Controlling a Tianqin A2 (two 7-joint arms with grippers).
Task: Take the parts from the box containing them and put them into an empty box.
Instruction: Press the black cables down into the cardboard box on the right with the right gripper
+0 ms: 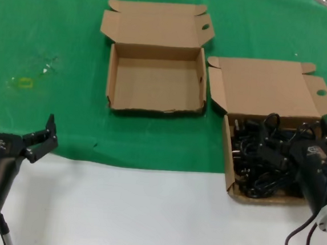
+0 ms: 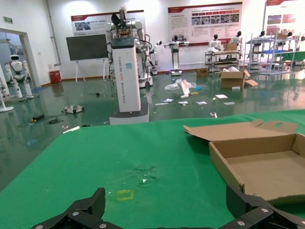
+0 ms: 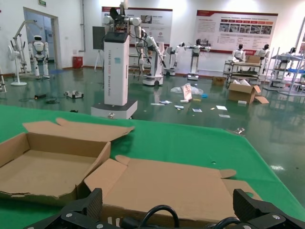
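I've got the right gripper point(image 1: 299, 140) spread over the cords point(image 1: 257, 159) to grab 1; left gripper point(image 1: 17, 127) idles open.

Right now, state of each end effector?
Left end effector: open, holding nothing.
Right end effector: open over the power cords, none held.

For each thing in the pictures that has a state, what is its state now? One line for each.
Left box: lid open, empty.
Right box: lid open, holds the cords.
Cords: coiled, piled in the right box.
Left end effector: open, holds nothing, at the near left of the table.
Right end effector: open, over the cords in the right box.
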